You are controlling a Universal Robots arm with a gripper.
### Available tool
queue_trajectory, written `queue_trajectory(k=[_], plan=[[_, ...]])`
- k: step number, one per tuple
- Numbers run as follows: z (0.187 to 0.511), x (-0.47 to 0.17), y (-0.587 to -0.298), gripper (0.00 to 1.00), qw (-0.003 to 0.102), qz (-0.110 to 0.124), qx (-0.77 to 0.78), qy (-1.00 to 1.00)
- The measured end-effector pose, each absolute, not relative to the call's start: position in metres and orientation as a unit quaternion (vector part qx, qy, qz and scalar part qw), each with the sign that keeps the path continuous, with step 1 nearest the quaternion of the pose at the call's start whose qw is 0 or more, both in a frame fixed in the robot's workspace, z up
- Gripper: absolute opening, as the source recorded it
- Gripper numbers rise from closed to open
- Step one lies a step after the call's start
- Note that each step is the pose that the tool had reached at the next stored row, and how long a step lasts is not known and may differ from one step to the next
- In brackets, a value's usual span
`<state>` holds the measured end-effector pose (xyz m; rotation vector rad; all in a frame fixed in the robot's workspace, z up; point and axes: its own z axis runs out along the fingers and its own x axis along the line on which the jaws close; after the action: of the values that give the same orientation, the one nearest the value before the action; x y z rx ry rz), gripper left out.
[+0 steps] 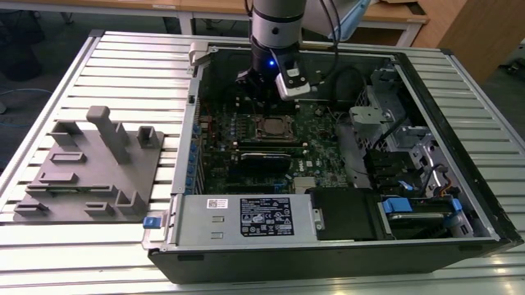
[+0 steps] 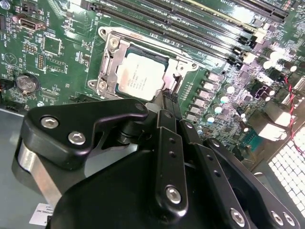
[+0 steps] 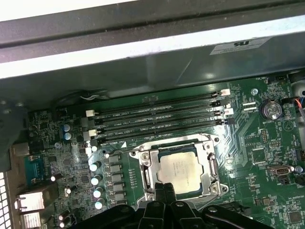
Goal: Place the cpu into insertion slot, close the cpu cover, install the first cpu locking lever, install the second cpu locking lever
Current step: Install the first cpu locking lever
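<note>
A: As the arm hangs inside the open computer case [image 1: 184,153], how does the gripper [image 3: 165,190] stand?

B: Fingers pressed together, with nothing visible between them. In both wrist views it points down at one edge of the cpu cover [image 3: 143,164]. Touching or just above: cannot tell.

A: Why closed, with nothing held?

B: Judgement only: closed fingers make one narrow pusher. That suits bearing on a thin plate or a wire lever rather than grasping.

A: Location of the cpu [image 3: 178,168]?

B: Seated flat in the insertion slot [image 2: 147,50], its silver top showing through the cover's cut-out. The cover lies down over it, with the frame on all four sides. Placement looks done and the cover looks closed.

A: Locking levers?

B: Cannot tell whether either is latched. The gripper's body hides that edge of the socket.

A: Surroundings?

B: The slot sits on the green motherboard [image 3: 267,143], just beside the long memory slots [image 3: 157,117]. Those run along the board's edge next to the case wall. In the exterior view the grey power supply box [image 1: 246,218] lies along the opposite edge of the case, well apart from the socket. The case rests on a slatted metal table [image 1: 123,67]. A grey fixture block [image 1: 90,166] stands beside the case, toward the exterior view's left.
</note>
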<state>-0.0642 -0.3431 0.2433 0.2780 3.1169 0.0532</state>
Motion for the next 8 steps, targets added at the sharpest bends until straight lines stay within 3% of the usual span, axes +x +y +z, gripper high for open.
queue_trajectory(k=[8], plan=[[0.2428,-0.0702,-0.3431,0.11,0.006,0.017,0.089,0.996]])
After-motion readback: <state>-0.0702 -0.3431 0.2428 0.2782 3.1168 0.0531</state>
